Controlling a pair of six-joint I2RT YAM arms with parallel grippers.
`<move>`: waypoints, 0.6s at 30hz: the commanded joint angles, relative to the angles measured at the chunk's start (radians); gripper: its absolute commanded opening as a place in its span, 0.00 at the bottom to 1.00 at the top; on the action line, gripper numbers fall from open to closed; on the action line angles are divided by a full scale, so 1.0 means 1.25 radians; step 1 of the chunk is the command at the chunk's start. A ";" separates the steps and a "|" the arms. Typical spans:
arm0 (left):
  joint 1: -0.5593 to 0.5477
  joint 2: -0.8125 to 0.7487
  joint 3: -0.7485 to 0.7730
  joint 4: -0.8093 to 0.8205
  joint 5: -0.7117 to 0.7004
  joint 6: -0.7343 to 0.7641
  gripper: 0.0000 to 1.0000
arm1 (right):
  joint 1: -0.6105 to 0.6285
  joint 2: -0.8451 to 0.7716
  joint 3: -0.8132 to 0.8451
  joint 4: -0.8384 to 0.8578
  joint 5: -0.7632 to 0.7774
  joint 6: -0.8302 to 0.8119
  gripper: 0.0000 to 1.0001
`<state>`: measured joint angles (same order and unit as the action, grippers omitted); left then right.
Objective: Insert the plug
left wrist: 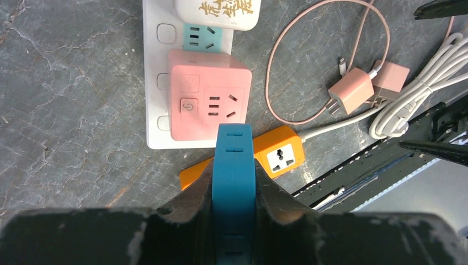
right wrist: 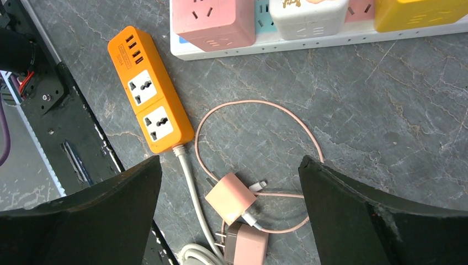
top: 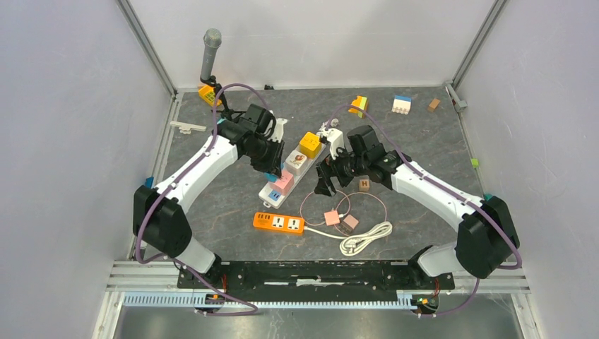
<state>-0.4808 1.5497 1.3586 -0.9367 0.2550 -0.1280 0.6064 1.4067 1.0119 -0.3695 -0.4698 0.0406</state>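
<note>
Top view: the left hand point(top: 275, 169) hangs over the strip point(top: 266, 192) at centre frame, with the right hand point(top: 325, 181) beside it. Left wrist: the closed hand clamps the blue plug point(left wrist: 234, 165), lower centre, below a pink cube point(left wrist: 209, 102). The plug looks rigid, light and slick, probably best pinched on its flat sides. Gold Chinese characters on the white adapter point(left wrist: 221, 11) are cropped. Right wrist: the hand is wide open and empty over pink chargers point(right wrist: 230, 199).

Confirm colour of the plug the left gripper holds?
Blue; the plug shows best in the left wrist view.
</note>
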 commanded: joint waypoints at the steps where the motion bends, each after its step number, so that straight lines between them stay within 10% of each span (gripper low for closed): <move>1: -0.023 0.005 0.036 0.029 -0.033 0.039 0.02 | -0.005 -0.028 -0.006 0.019 0.003 0.006 0.98; 18: -0.059 0.063 0.029 0.076 -0.090 0.070 0.02 | -0.007 -0.015 -0.001 0.012 0.008 0.003 0.98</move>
<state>-0.5480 1.6238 1.3651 -0.8791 0.1665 -0.1043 0.6025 1.4067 1.0039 -0.3710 -0.4671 0.0410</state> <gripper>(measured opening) 0.277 0.979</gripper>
